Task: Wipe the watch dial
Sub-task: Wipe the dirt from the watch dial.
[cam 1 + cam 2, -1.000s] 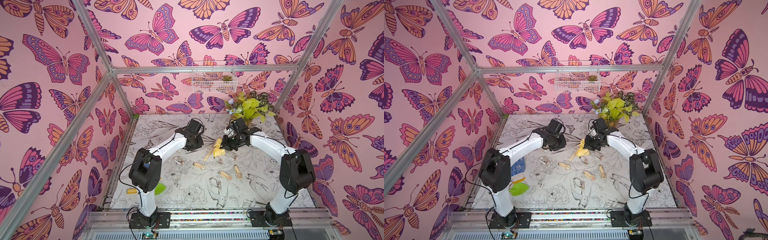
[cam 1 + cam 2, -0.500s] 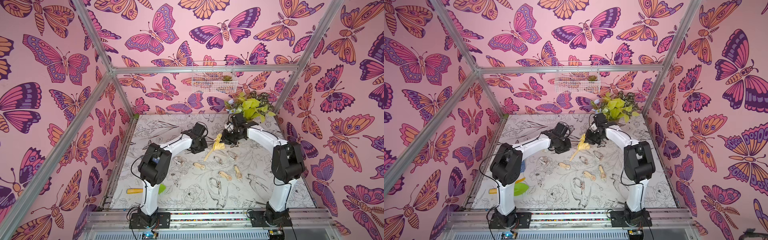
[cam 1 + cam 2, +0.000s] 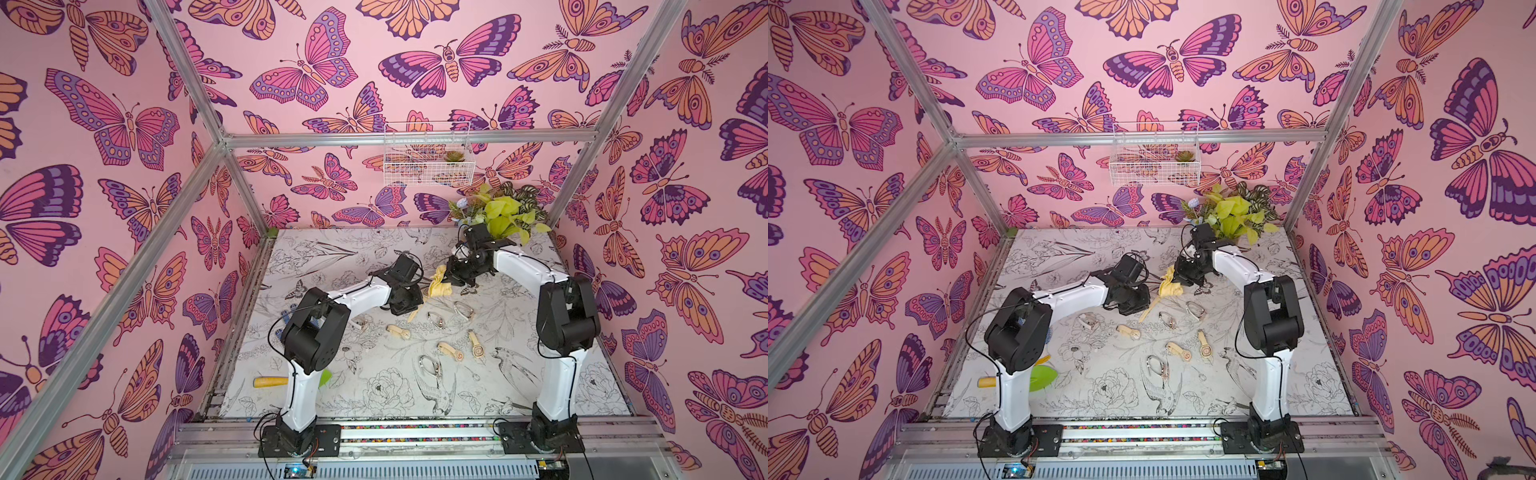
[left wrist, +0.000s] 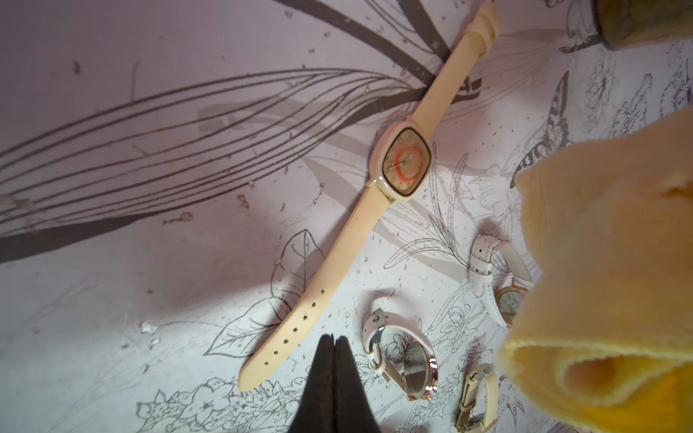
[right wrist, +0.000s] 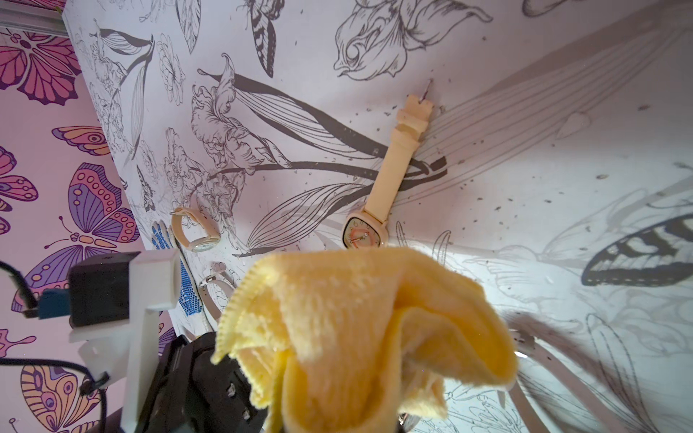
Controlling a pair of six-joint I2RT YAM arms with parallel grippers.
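Cream-strapped watch (image 4: pixel 403 165) with rounded-square dial lies flat on the printed surface (image 4: pixel 150 300), just right of the empty, pressed-together left gripper (image 4: pixel 332 343); the right gripper (image 3: pixel 453 276) pinches a yellow cloth (image 5: pixel 356 330) near its dial.

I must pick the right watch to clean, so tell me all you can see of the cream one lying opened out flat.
The cream watch lies face up, opened out flat on the floral table cover. Its case is a rounded square; the pale dial shows an orange ring, numerals and hands. The strap looks like smooth leather or rubber: one half has holes, the other ends in loops and a buckle pin. The shut left gripper is beside the holed half; contact is unclear.
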